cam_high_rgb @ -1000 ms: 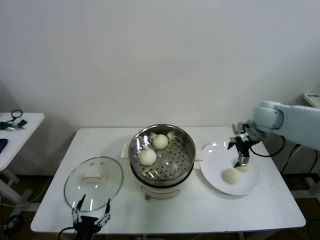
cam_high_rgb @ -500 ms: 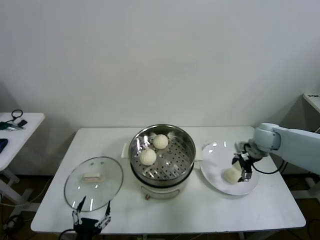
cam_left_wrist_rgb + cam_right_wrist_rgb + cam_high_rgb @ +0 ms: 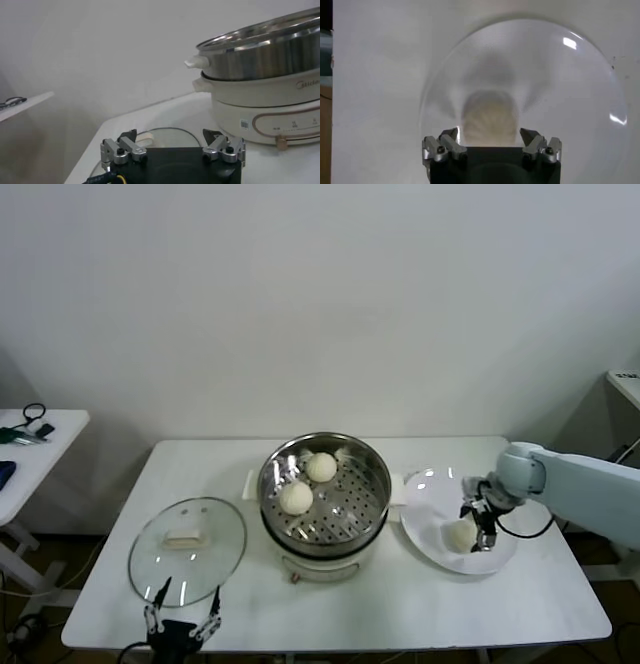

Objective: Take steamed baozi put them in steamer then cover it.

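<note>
The right hand (image 3: 478, 527) hangs low over the white plate (image 3: 428, 489) at the right end of the bench (image 3: 400, 604), its fingers (image 3: 447, 145) standing apart on either side of a steamed baozi (image 3: 490, 121) that lies directly beneath it, as the right wrist view shows. The bun is round, with no long axis to line up against, so the coming grasp appears to turn only on the hand dropping straight down and drawing together around it. In the head view the bun on the plate (image 3: 460, 534) sits touching or just beside the fingers, and a possible second bun behind the hand cannot be made out. Two baozi (image 3: 296, 498) already rest on the perforated tray of the steamer (image 3: 324, 494), which stands at the bench's centre, to the left of the plate and nearer this arm than the other. The cover (image 3: 188, 536) lies flat on the bench at the left, just ahead of the left hand (image 3: 181, 616), which waits at the near edge with its fingers spread wide and holding nothing; that arm looks better placed for the lid
</note>
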You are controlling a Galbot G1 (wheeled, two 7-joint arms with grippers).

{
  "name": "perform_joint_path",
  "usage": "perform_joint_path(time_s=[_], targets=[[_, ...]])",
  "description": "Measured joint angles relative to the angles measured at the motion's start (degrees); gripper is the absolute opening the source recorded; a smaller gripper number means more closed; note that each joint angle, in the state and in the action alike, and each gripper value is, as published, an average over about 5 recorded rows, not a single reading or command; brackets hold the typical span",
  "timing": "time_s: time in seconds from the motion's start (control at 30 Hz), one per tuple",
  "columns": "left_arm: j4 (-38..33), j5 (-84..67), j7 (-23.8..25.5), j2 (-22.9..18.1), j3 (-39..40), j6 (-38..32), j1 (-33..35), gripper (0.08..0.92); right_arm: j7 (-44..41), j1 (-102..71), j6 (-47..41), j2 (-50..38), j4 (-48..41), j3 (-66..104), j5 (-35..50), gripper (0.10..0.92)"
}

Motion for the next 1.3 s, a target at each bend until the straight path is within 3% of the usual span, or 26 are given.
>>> perform_joint_path(time_s=[0.33, 0.6, 1.0, 1.3], targets=[[-0.12, 0.05, -0.01, -0.04, 0.07, 0.04, -0.06, 0.823, -0.31, -0.45, 0.46, 0.27, -0.21, 0.92, -0.59, 0.678], [-0.72, 0.59, -0.01, -0.3, 0.53, 0.01, 0.07, 0.823, -2.76, 7.58, 3.56, 0.98, 1.82, -3.57, 0.35, 0.667], [-1.67, 1.15, 0.0, -0.31, 0.62, -0.05, 0.72, 0.823, -7.27, 33.37, 19.51, 8.75, 8.13, -12.64, 4.15, 0.67], [-2.02, 1.27, -0.04, -0.31, 0.29, -0.11, 1.09, 0.823, -5.54, 40.92, 29.34, 17.03, 18.82, -11.25, 0.18, 0.665]])
